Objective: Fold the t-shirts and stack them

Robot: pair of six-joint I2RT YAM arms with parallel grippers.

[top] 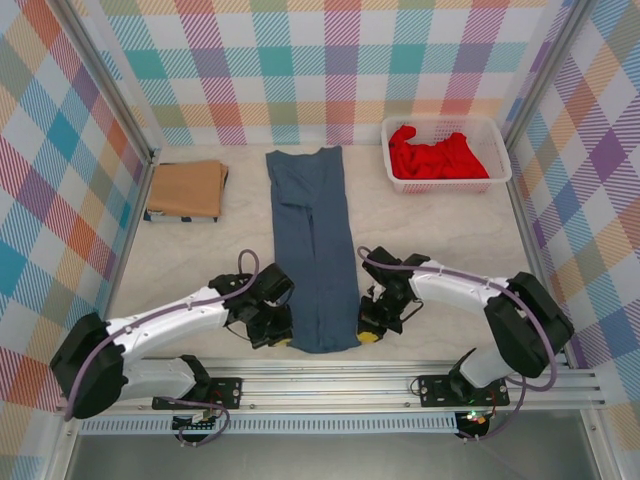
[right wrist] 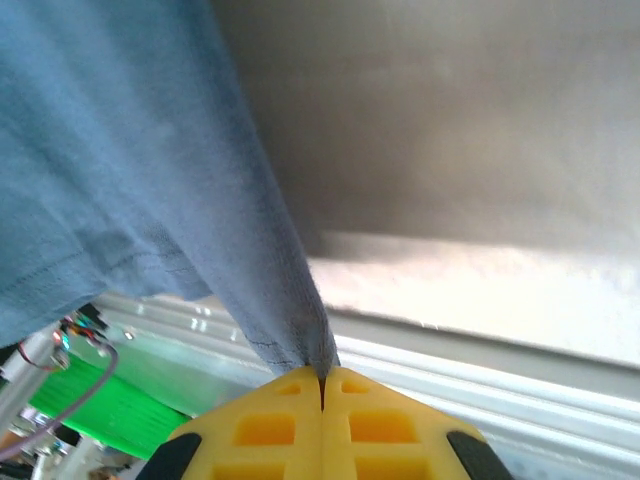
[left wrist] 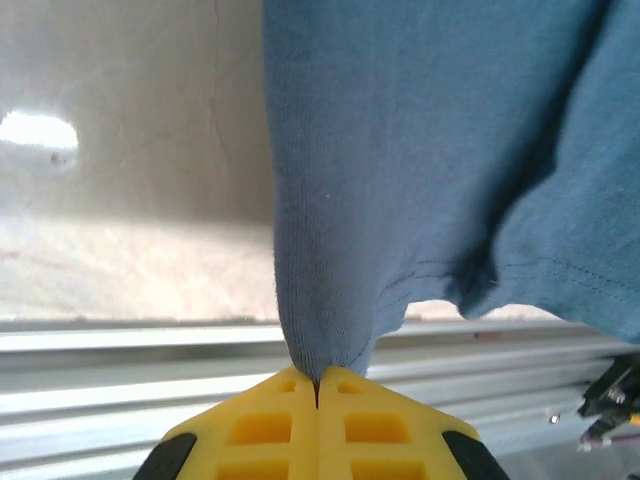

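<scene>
No readable text, label, brand, number or sign appears on anything in these views.

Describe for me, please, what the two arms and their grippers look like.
Both arms, the left arm and right arm, have white links with black joints and a lilac-grey cable looping along each. The left gripper and right gripper have yellow moulded fingers with square recesses and black patches.

The left arm (top: pixel 165 325) and right arm (top: pixel 455 288) are white with black joints and purple cables (top: pixel 250 260); the left gripper (left wrist: pixel 318 385) and right gripper (right wrist: pixel 322 380) are yellow, square-pocketed.
</scene>
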